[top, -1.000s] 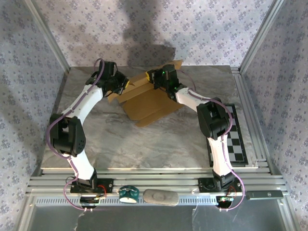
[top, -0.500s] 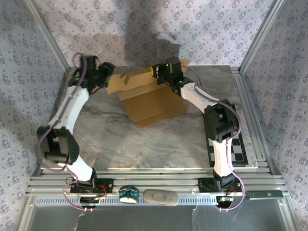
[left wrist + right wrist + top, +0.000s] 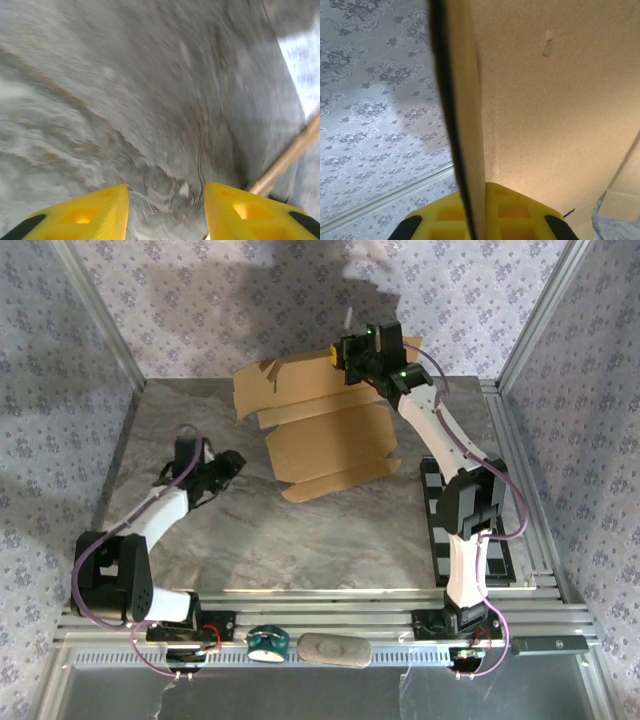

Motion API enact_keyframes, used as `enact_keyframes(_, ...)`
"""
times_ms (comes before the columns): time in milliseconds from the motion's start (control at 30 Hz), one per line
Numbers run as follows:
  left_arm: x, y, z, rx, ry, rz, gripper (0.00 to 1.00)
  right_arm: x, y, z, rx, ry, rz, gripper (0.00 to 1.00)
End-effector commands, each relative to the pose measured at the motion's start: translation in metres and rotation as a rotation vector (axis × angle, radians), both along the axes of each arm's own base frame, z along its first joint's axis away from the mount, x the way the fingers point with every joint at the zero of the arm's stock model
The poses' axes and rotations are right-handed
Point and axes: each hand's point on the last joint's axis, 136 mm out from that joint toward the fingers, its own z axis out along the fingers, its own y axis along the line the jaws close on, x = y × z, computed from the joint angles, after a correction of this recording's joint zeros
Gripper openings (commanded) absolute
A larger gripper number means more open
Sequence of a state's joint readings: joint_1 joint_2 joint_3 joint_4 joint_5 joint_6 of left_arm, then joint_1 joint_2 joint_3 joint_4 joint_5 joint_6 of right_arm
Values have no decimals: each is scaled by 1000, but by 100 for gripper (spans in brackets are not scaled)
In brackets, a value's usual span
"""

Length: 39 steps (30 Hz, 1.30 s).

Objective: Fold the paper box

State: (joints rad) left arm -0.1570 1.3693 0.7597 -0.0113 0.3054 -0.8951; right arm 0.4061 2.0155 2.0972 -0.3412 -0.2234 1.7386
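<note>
Risk: held by one edge alone, the paper box (image 3: 325,440) may swing, buckle at a crease or slip from the pinch. The right gripper (image 3: 352,358) is clamped on its far edge, holding it up steeply near the back wall (image 3: 300,300) — a matte tan cardboard sheet, stiff, with notched tabs and creases. The left gripper (image 3: 228,462), jaws partly apart and empty, sits low over the smooth marbled table (image 3: 300,540), apart from the sheet.
</note>
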Motion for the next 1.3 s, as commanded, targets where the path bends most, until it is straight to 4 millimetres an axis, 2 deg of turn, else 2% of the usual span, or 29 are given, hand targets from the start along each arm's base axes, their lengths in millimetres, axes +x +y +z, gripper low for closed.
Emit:
enact_keyframes(0, 30, -42, 81, 137, -397, -176, 50, -10, -5, -3, -39, 59, -4, 0)
enact_keyframes(100, 33, -55, 75, 280, -433, -207, 56, -9, -6, -4, -50, 66, -8, 0)
enact_keyframes(233, 48, -52, 59, 408, -438, -196, 62, -10, -5, -8, -47, 84, -5, 0)
enact_keyframes(433, 77, -50, 56, 525, -530, -171, 67, -12, -5, -3, -38, 94, -1, 0)
enact_keyframes(533, 84, -50, 54, 535, -569, -150, 67, -12, -7, -2, -28, 105, -10, 0)
enact_keyframes(700, 92, -64, 59, 476, -650, -146, 68, -12, -11, 4, -19, 122, -22, 0)
enact_keyframes(833, 99, -72, 72, 427, -691, -124, 66, -12, -16, 8, -23, 138, -25, 0)
enact_keyframes(967, 103, -82, 73, 409, -689, -131, 61, -11, -18, 11, -17, 138, -29, 0)
enact_keyframes(1167, 101, -76, 90, 461, -693, -66, 50, -8, -19, 11, -9, 142, -33, 0)
enact_keyframes(1267, 100, -79, 91, 487, -692, -81, 42, -4, -21, 11, 1, 139, -43, 0)
